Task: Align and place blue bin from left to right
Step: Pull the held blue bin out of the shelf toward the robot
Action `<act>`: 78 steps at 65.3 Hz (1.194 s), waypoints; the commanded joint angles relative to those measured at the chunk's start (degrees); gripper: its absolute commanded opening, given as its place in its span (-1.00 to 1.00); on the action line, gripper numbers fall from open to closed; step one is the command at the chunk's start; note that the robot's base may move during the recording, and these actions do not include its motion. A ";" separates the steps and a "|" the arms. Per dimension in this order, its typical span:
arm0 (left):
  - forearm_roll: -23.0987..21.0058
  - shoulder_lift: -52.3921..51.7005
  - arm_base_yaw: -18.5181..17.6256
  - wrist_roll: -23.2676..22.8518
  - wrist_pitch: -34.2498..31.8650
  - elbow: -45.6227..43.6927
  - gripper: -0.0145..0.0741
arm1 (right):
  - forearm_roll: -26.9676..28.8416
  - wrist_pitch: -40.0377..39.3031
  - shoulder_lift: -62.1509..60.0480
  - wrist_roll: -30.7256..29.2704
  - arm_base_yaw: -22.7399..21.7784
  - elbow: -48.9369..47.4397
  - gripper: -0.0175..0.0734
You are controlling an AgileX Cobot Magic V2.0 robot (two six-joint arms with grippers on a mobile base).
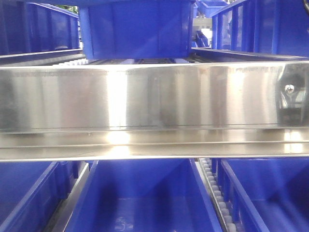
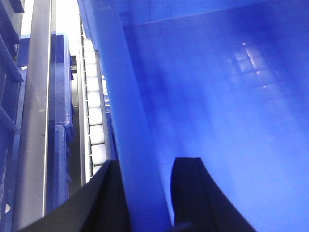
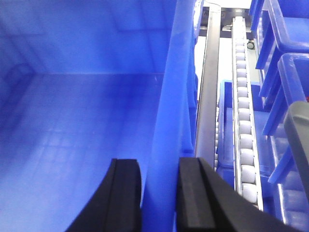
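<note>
ok so going by the 2 wrist cams, this looks like the carry/slide part of the job, not the reach-in.

the left gripper (image 2: 149, 164) has 1 finger outside and 1 inside the left wall (image 2: 130, 121) of the blue bin (image 2: 217, 121). it's closed down to wall thickness, and i can't see a gap on either side. the right gripper (image 3: 158, 164) does the same on the opposite wall (image 3: 169, 121), pinched tight. so that's 2 arms, each clamped on 1 side.

the bin sits in a shelf lane, with a roller track (image 3: 244, 121) and a steel rail running just beside its right side, and more rollers (image 2: 94, 116) down its left. other blue bins (image 3: 285, 72) are racked further right. the front cam mostly shows a shiny steel crossbar (image 1: 154, 96) and no grippers. so i can't tell which bin there is the held one, or whether it's lifted or resting on the rollers.

my guess for the next move: both arms travel together at the same pace, keeping the bin level and square to the tracks. let 1 side lead and it'll skew against the rail. don't let go until it's seated in line.
</note>
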 commanded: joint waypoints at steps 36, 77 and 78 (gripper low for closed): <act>0.50 -1.41 -0.16 1.47 -3.14 -1.00 -0.92 | -2.84 -7.10 -1.66 -1.58 -0.36 -1.18 -0.95; 0.50 -1.41 -0.16 1.47 -3.14 -1.00 -0.92 | -2.84 -7.10 -0.04 -1.58 -0.36 -1.18 -0.95; 0.50 -1.41 -0.16 1.47 -3.14 -1.00 -0.92 | -2.84 -7.10 -0.04 -1.58 -0.36 -1.18 -0.95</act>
